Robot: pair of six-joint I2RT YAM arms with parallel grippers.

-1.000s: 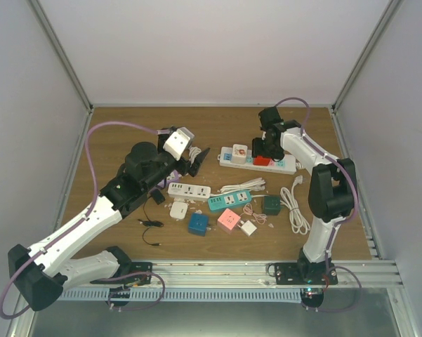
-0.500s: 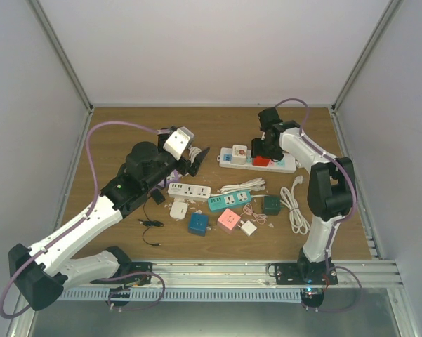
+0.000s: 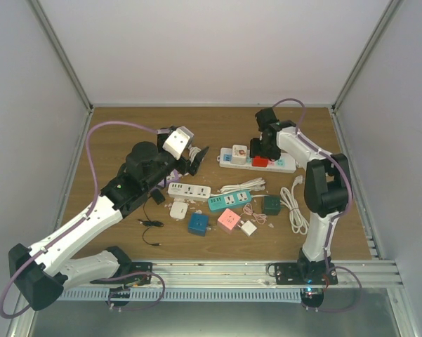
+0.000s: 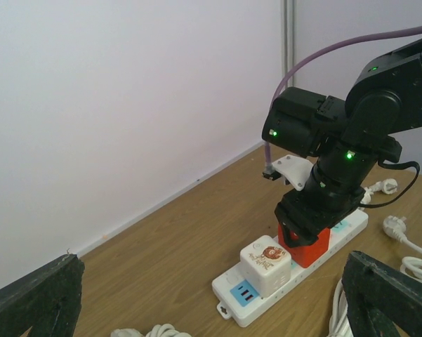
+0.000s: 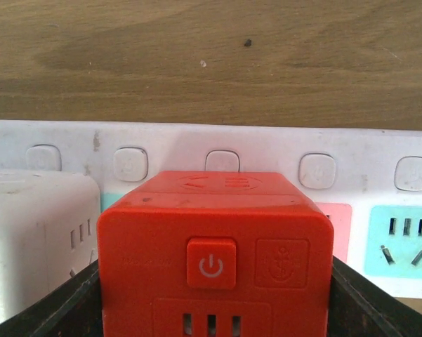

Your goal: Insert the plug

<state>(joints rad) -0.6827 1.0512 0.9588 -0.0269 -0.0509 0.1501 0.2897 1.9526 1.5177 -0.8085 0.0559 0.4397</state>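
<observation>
A red cube plug (image 3: 261, 161) sits on a white power strip (image 3: 283, 166) at the back right, next to a white cube plug (image 3: 239, 151). My right gripper (image 3: 262, 154) is shut on the red cube plug (image 5: 214, 260), one finger on each side, over the strip (image 5: 267, 144). The white cube (image 5: 35, 225) is just to its left. My left gripper (image 3: 196, 160) is open and empty, held above the table left of the strip. Its view shows the strip (image 4: 228, 281), the white cube (image 4: 265, 265), the red cube (image 4: 305, 247) and the right gripper (image 4: 310, 226) on it.
Nearer the front lie a white strip (image 3: 189, 190), a teal strip (image 3: 229, 201), blue (image 3: 198, 223), pink (image 3: 229, 220) and dark green (image 3: 271, 204) cubes, a coiled white cable (image 3: 295, 207) and a thin black cable (image 3: 151, 228). Walls enclose the table.
My right wrist has shifted slightly to the left over the strip, still on the red cube. The left arm has not moved.
</observation>
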